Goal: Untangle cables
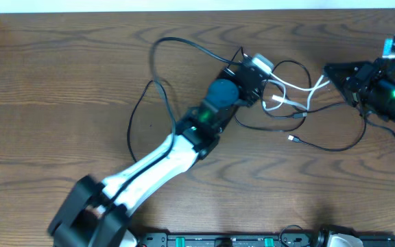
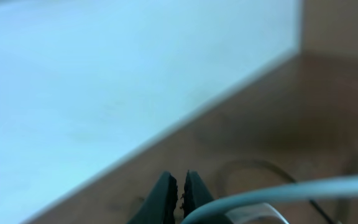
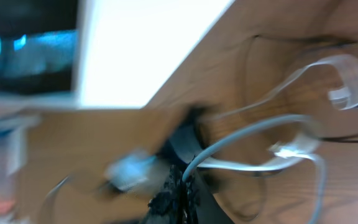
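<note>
The cables lie tangled at the table's middle right. A short white cable runs from the tangle up to my right gripper. In the right wrist view, my right gripper is shut on this white cable, which rises out of the tips. Long black cables loop to the left and below right. My left gripper sits over the tangle's left end. In the left wrist view, my left gripper is shut. The white cable is held between its fingers. The white cable runs from it to my right gripper.
The table's far edge and a white wall lie just beyond my left gripper. A black rail runs along the front edge. My left arm stretches diagonally from the front left. The right wrist view is motion-blurred.
</note>
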